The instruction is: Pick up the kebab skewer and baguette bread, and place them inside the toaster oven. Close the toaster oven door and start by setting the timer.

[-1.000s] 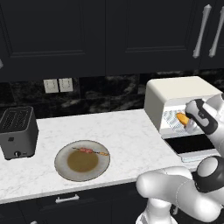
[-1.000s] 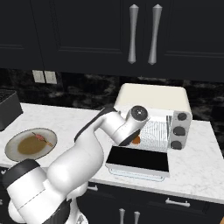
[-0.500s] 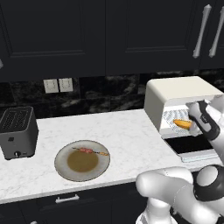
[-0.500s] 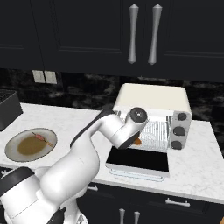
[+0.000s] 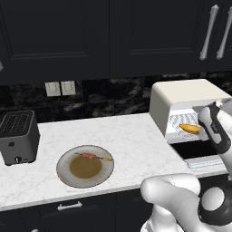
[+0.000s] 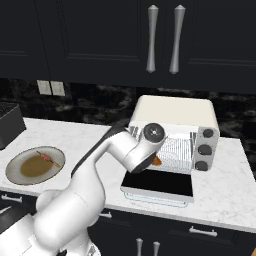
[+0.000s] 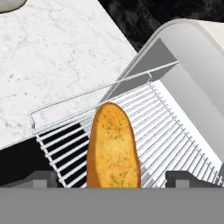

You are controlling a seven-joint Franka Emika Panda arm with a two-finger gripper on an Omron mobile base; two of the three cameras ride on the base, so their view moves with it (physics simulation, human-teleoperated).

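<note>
The orange-golden baguette bread (image 7: 113, 146) lies on the wire rack (image 7: 175, 127) inside the cream-white toaster oven (image 5: 181, 93), also seen as baguette bread (image 5: 189, 128) through the open front. My gripper (image 7: 114, 179) hovers at the loaf's near end, open, with a gap between each fingertip (image 7: 41, 179) and the bread. From the left base view the gripper (image 5: 202, 123) sits at the oven mouth. The toaster oven door (image 6: 159, 183) hangs down flat and open. The kebab skewer (image 5: 94, 157) rests on the brown plate (image 5: 63, 174), far to the left.
A dark grey two-slot toaster (image 5: 17, 137) stands at the counter's left end. Dark knobs (image 6: 204, 149) line the oven's right side. Black upper cabinets (image 6: 160, 40) hang overhead. White marble counter (image 5: 127, 136) stretches between plate and oven.
The jaws have spread apart and let go of the baguette bread, which dropped from a tilted hold onto the rack. Plate and skewer have not moved.
</note>
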